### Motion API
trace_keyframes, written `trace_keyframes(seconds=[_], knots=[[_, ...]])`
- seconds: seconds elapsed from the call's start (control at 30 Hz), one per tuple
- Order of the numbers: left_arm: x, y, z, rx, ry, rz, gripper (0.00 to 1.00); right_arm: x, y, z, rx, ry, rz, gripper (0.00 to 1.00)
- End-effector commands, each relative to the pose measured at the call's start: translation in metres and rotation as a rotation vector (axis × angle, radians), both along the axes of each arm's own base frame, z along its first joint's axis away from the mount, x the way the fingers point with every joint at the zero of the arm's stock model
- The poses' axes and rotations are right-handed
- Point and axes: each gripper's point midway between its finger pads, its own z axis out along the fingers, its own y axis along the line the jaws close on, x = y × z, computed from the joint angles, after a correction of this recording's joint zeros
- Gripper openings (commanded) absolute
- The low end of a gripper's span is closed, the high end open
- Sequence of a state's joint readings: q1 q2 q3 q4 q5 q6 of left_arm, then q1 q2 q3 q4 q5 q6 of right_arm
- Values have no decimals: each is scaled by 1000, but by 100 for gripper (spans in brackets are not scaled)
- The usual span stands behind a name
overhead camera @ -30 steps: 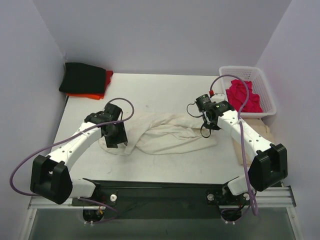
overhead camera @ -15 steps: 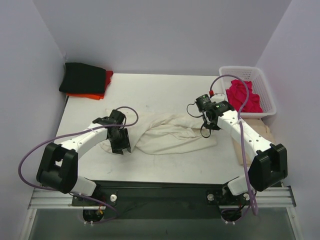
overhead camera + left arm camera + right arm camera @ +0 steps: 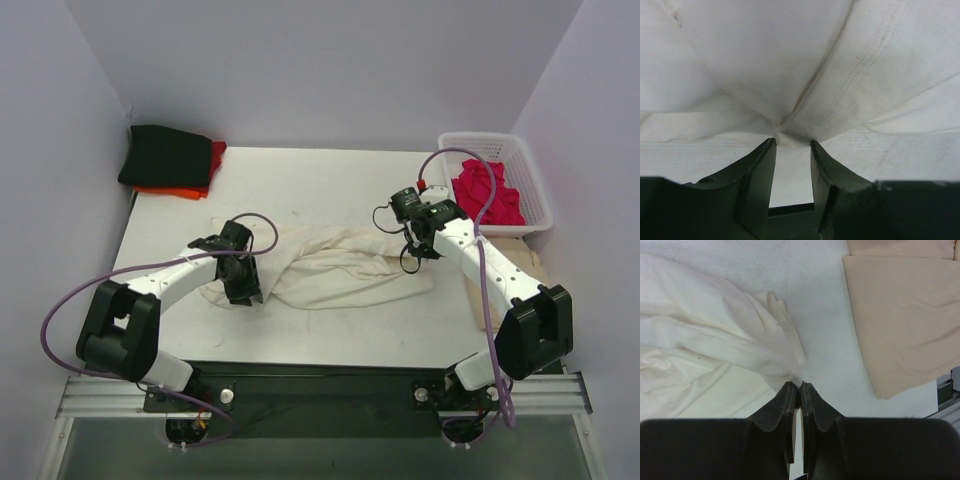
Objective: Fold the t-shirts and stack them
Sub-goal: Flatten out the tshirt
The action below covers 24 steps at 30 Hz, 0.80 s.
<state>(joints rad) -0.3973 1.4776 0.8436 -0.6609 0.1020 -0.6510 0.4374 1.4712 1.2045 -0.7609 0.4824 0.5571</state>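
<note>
Two arms are working opposite ends of a large cream-white cloth t-shirt (image 3: 340, 265) that is lying crumpled on the white desk (image 3: 330, 185).
The left fingers (image 3: 792, 143) are standing partly apart, with a puckered fold of the shirt bunching right at their tips; whether they are gripping it is not clear. The right fingers (image 3: 800, 385) are pressing together and pinching a pointed corner of the same shirt. Its bulk is spreading away ahead and to their left, while a flat beige sheet (image 3: 900, 315) is lying to their right.

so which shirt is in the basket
The crimson t-shirt, bunched in the white basket; the cream one lies mid-table, black and orange-red are stacked far left.
</note>
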Motion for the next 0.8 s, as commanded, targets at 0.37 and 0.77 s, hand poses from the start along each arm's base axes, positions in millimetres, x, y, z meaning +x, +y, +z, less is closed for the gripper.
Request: trace_keyframes(seconds=[0.37, 0.77], knots=[[1, 20, 9, 80, -51, 47, 46, -6, -9, 5, -36, 12, -31, 0], [7, 7, -10, 15, -29, 48, 39, -4, -10, 9, -45, 5, -28, 0]])
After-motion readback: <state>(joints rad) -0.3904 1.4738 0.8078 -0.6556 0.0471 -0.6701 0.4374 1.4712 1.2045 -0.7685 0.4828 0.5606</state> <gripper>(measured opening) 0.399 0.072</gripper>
